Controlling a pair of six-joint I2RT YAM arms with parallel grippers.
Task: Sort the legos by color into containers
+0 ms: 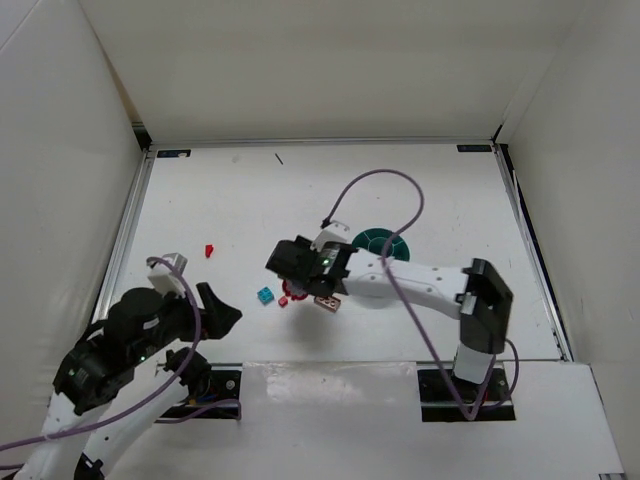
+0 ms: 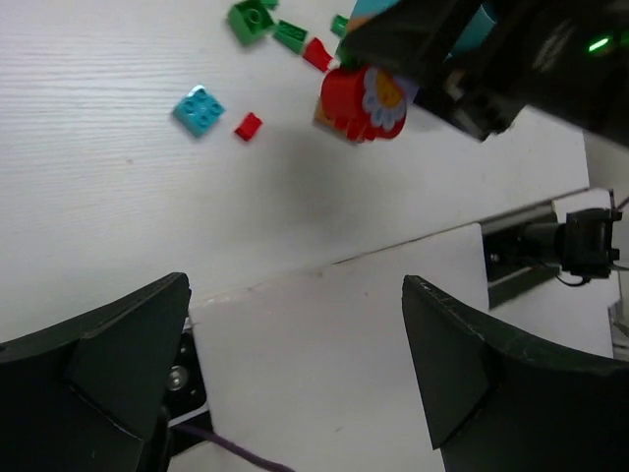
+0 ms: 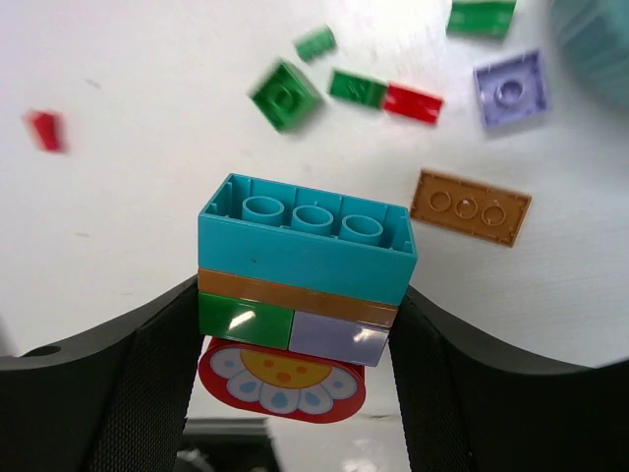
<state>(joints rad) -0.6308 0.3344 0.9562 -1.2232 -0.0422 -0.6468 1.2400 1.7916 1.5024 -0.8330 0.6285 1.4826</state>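
Right gripper (image 3: 295, 339) is clamped on a stacked lego block (image 3: 307, 258) (teal brick over a brown plate, green and lilac bricks, red flower piece), held over the table (image 1: 230, 200) near the teal bowl (image 1: 385, 241). Loose legos (image 3: 285, 93) lie scattered on the table beneath it. Left gripper (image 2: 295, 364) stands wide open and empty, well apart from the bowl.
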